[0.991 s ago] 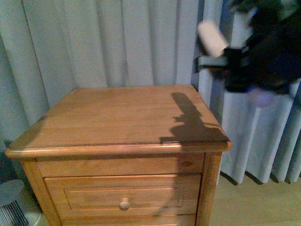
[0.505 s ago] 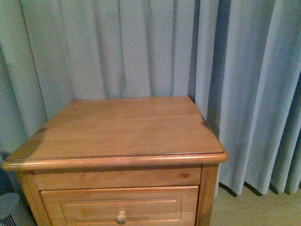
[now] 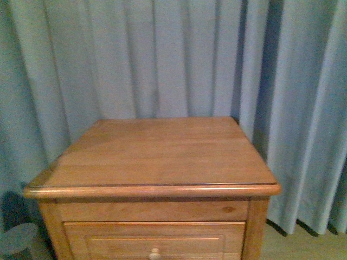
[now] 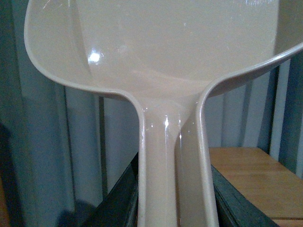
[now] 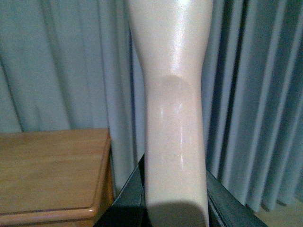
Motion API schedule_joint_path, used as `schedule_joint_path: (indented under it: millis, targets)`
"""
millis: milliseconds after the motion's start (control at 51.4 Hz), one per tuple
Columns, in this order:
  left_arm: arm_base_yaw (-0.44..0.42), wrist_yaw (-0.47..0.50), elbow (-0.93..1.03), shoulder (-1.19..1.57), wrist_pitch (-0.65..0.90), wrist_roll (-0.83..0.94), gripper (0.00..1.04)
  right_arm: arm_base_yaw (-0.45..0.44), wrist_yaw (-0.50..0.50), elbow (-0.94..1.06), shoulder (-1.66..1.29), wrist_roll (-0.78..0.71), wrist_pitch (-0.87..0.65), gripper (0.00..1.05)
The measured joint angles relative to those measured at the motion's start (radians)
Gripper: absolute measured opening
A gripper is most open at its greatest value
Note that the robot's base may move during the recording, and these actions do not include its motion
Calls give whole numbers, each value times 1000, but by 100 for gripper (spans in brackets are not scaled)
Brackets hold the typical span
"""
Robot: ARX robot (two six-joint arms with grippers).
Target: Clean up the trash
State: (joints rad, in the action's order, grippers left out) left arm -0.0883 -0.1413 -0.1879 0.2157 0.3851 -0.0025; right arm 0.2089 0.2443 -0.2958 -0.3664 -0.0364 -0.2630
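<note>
Pale dustpan (image 4: 165,56): its handle is clamped tight in the left claw (image 4: 176,208). Wooden counter (image 3: 157,157) stands before a blue-grey curtain (image 3: 162,54). The right claw (image 5: 175,210) grips a pale handle (image 5: 175,118). Cannot tell where the trash wad lies relative to either claw.

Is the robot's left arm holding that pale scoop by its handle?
Yes, the dustpan has its handle clamped between the dark jaws.

Wooden cabinet (image 3: 152,210): flat worktop (image 3: 162,157), drawer (image 3: 108,241) with pale round knob (image 3: 155,252). Blue-grey pleated curtain (image 3: 162,54) behind. Glossy pale dustpan (image 4: 175,52). Pale handle (image 5: 175,118). Grey round object (image 3: 16,238), near left, low beside cabinet.
</note>
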Motion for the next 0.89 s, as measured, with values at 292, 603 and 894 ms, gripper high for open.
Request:
schedule_joint_path:
  millis: [292,603,894]
  targets:
    - [-3,15,2,-1,1,-3,26,1,-9,1,-5,2,-1,19]
    - [-2,10,3,0,2,-3,26,0,-6,1,-5,2,-1,19]
    - [-2,10,3,-2,2,-3,26,1,-5,1,-3,3,-1,19]
